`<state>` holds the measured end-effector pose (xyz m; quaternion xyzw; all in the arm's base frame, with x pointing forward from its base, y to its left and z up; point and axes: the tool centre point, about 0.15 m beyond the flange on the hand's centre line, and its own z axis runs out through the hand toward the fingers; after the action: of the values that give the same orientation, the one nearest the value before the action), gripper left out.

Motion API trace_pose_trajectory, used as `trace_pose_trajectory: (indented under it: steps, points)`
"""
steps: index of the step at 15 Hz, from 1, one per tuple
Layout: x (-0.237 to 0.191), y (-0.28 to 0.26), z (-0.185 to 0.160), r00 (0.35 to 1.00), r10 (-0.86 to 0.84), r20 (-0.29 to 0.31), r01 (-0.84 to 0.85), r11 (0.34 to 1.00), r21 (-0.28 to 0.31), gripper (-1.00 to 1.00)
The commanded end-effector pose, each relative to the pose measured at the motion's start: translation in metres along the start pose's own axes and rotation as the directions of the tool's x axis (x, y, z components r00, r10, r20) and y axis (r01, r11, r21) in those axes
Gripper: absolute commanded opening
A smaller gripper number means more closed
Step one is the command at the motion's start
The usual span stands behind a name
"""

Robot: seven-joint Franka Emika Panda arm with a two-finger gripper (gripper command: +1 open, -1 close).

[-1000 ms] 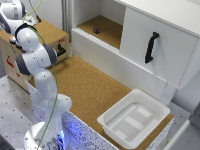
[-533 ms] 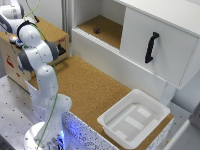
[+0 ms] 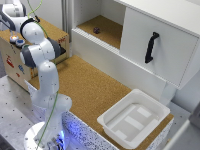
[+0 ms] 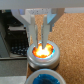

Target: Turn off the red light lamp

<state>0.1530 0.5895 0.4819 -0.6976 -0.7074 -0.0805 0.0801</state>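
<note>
The red light lamp (image 4: pixel 42 52) is a small dome glowing orange-red in a grey ring. In the exterior view it (image 3: pixel 13 38) sits on top of the cardboard box (image 3: pixel 10 62) at the far left. My gripper (image 4: pixel 41 42) hangs straight over it, empty, with the fingers (image 4: pixel 34 30) nearly together and their tips at the dome's top. Whether they touch it I cannot tell. In the exterior view the gripper (image 3: pixel 11 32) is at the top left, partly hidden by the arm.
A small round blue disc (image 4: pixel 47 78) sits right beside the lamp on the same box (image 3: pixel 20 43). A white cabinet with a black handle (image 3: pixel 151 47) stands at the back, and a white tray (image 3: pixel 135 119) rests on the cork mat (image 3: pixel 90 85).
The arm has shifted only slightly over the box; the lamp still glows.
</note>
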Motion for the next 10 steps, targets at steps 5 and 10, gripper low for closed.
trace_pose_trajectory:
  steps: [5, 10]
  points:
    - [0.023, 0.008, 0.030, 0.987, 0.045, 0.157, -0.036, 0.998, -0.059, -1.00]
    - [0.010, -0.001, 0.041, 0.985, 0.038, 0.167, -0.025, 0.997, -0.079, -1.00]
